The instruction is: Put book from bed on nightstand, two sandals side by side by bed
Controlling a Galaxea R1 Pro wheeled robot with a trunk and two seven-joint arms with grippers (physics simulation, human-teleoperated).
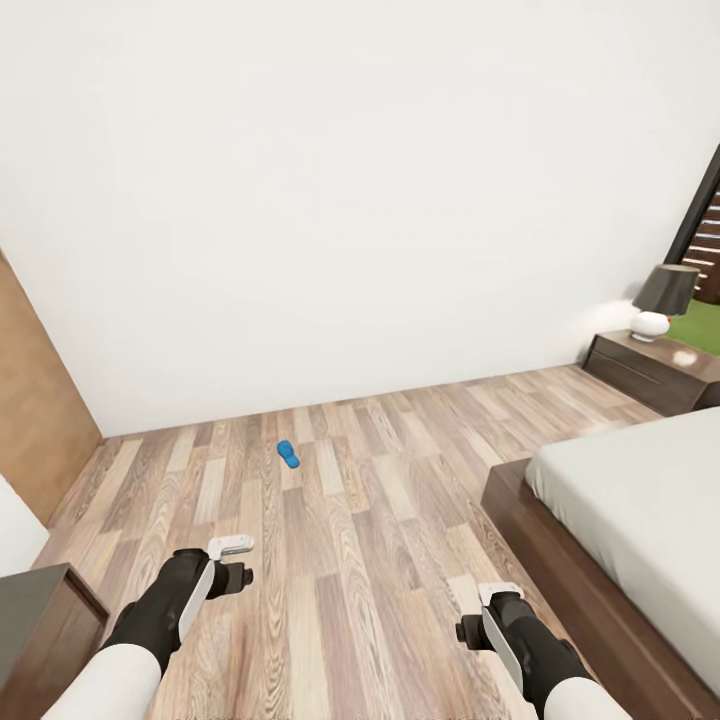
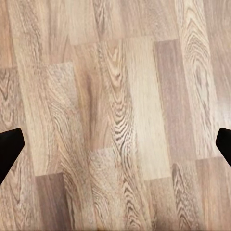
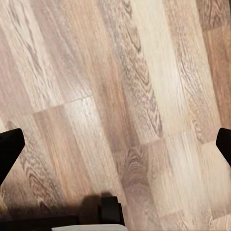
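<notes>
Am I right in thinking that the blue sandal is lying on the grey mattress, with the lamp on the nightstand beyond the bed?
Not quite: the head view shows the blue sandal lying on the wood floor near the white wall, apart from the bed. The lamp does stand on the nightstand beyond the bed.

sandal (image 1: 288,455) x1 | bed (image 1: 640,520) x1 | nightstand (image 1: 655,372) x1 | lamp (image 1: 662,300) x1

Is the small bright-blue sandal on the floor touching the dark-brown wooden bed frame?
Apart. The head view shows the sandal far from the bed frame, bare planks between.
</notes>
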